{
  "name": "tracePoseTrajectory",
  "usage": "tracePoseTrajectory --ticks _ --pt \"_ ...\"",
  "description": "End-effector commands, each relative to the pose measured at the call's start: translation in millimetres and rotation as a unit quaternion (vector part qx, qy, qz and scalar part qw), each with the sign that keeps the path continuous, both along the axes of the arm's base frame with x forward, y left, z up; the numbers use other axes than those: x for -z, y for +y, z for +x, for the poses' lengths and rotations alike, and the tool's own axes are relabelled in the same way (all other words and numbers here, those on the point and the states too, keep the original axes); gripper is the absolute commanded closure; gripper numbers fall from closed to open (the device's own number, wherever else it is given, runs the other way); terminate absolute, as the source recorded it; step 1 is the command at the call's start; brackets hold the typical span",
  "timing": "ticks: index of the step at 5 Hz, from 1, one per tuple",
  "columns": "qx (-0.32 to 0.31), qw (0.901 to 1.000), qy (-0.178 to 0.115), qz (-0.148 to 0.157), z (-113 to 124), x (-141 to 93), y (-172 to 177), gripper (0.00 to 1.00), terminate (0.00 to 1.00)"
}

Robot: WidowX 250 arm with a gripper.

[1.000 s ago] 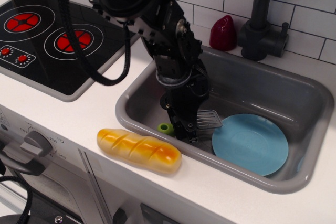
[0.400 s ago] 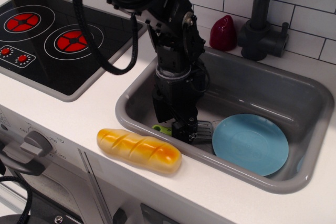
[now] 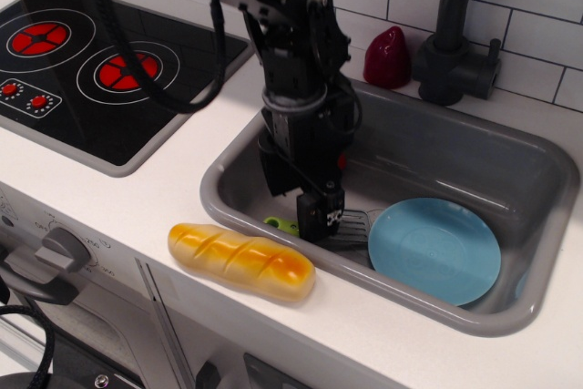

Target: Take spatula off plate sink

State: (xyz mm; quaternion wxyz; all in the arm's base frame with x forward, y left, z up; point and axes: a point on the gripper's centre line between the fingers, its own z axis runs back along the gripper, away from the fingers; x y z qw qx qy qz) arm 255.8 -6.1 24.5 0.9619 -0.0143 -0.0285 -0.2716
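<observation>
Cataloguing from the left: black stovetop (image 3: 86,70) with red rings, set in the white bench (image 3: 155,202); below it a grey knob (image 3: 64,248) on the cabinet front. Toy bread loaf (image 3: 241,261) lying on the bench edge, just outside the sink's near rim.

Sink (image 3: 510,148) — grey basin with rounded corners. Inside it, the robot arm reaches down, gripper (image 3: 319,214) low over the near left floor. A second ago the spatula's grey blade was up beside the jaws, close to the plate's left edge; now the spatula (image 3: 351,228) lies on the sink floor by the near wall, green handle tip showing left of the jaws, slotted blade right of them, just beside the plate and not on it. The gripper has risen slightly since. Whether the jaws are parted or pinching the handle cannot be told — the arm hides them.

Plate (image 3: 434,250) — light blue, bare, flat on the sink floor. Judged: task essentially done, release and withdrawal remaining.

Further right and behind: dark red object (image 3: 387,56) and black faucet (image 3: 455,34) against the white tiled wall (image 3: 537,20).
</observation>
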Motion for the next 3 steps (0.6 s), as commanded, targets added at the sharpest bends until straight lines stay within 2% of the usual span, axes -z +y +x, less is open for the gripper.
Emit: tracePoseTrajectory --ticks 1,2,3 --pt "0.032 0.9925 -0.118 0.002 -8.8 -69.4 -16.2 0.0 0.0" --pt "0.032 0.9925 -0.118 0.002 -8.8 -69.4 -16.2 0.0 0.0" --pt "0.032 0.9925 -0.118 0.002 -8.8 -69.4 -16.2 0.0 1.0"
